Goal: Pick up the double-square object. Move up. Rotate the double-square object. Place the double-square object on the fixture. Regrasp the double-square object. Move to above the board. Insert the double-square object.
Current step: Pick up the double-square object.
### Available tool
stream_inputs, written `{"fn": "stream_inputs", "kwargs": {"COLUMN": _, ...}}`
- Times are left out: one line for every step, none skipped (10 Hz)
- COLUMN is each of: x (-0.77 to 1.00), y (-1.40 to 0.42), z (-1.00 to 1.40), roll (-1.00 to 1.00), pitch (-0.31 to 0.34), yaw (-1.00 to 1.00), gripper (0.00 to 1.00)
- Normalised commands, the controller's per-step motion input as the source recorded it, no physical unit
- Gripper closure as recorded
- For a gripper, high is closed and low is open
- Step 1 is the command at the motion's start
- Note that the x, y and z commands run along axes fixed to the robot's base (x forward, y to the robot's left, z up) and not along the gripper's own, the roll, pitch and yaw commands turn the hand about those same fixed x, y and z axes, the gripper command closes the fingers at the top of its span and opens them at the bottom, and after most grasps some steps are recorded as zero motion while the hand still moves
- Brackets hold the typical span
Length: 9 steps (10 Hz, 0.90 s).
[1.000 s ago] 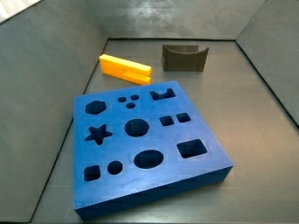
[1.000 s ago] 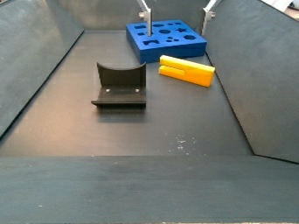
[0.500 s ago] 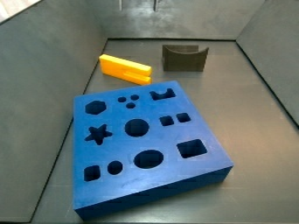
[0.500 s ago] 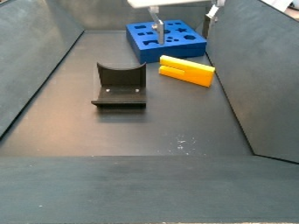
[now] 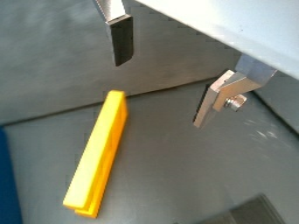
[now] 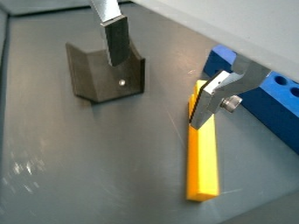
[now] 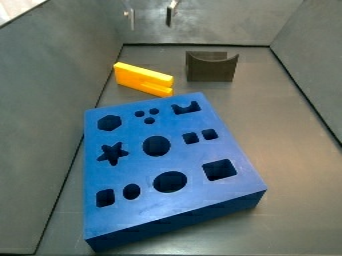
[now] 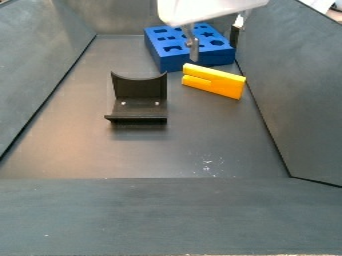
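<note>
The double-square object (image 7: 143, 77) stands on its long narrow edge on the grey floor (image 8: 160, 150), just beside the board (image 7: 163, 160), off that blue block's edge. In a wrist view the yellow bar (image 5: 97, 154) shows its slotted end, two prongs, nothing touching it. Another wrist view has it (image 6: 205, 156) stretched along the board's (image 6: 258, 98) side, close by but apart.

The gripper (image 6: 158, 72) hangs above the double-square object with its fingers spread wide and nothing between them. One finger (image 5: 122, 39) shows its dark pad, the opposite finger (image 5: 214, 99) is a silver plate, and the bar sits below the gap. In a side view the gripper (image 8: 211, 35) hovers over the board's (image 8: 174, 45) near edge, right above the double-square object (image 8: 214, 81).

The fixture (image 8: 136, 97) stands on the far side of the double-square object from the board, well apart, its notch facing up. In a side view it (image 7: 211, 65) sits beyond the board, alone on the floor.
</note>
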Motion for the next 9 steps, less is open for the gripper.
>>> {"fn": "stream_inputs", "kwargs": {"x": -0.15, "y": -0.32, "z": -0.42, "roll": 0.06, "pitch": 0.0, "yaw": 0.88, "gripper": 0.0}}
{"fn": "stream_inputs", "kwargs": {"x": -0.15, "y": -0.32, "z": -0.36, "roll": 0.0, "pitch": -0.027, "yaw": 0.81, "gripper": 0.0}}
{"fn": "stream_inputs", "kwargs": {"x": -0.46, "y": -0.24, "z": -0.39, "roll": 0.0, "pitch": -0.241, "yaw": 0.61, "gripper": 0.0}}
{"fn": "stream_inputs", "kwargs": {"x": -0.31, "y": -0.22, "z": -0.38, "roll": 0.0, "pitch": -0.224, "yaw": 0.54, "gripper": 0.0}}
{"fn": "stream_inputs", "kwargs": {"x": -0.23, "y": -0.24, "z": -0.47, "roll": 0.0, "pitch": -0.144, "yaw": 0.43, "gripper": 0.0}}
{"fn": "stream_inputs", "kwargs": {"x": -0.32, "y": -0.21, "z": -0.57, "roll": 0.0, "pitch": -0.14, "yaw": 0.41, "gripper": 0.0}}
{"fn": "stream_inputs", "kwargs": {"x": -0.33, "y": -0.12, "z": -0.64, "roll": 0.0, "pitch": -0.139, "yaw": 0.39, "gripper": 0.0}}
{"fn": "stream_inputs", "kwargs": {"x": -0.32, "y": -0.04, "z": -0.66, "roll": 0.0, "pitch": -0.167, "yaw": 0.37, "gripper": 0.0}}
{"fn": "stream_inputs", "kwargs": {"x": -0.14, "y": 0.0, "z": -0.69, "roll": -0.02, "pitch": -0.161, "yaw": 0.34, "gripper": 0.0}}
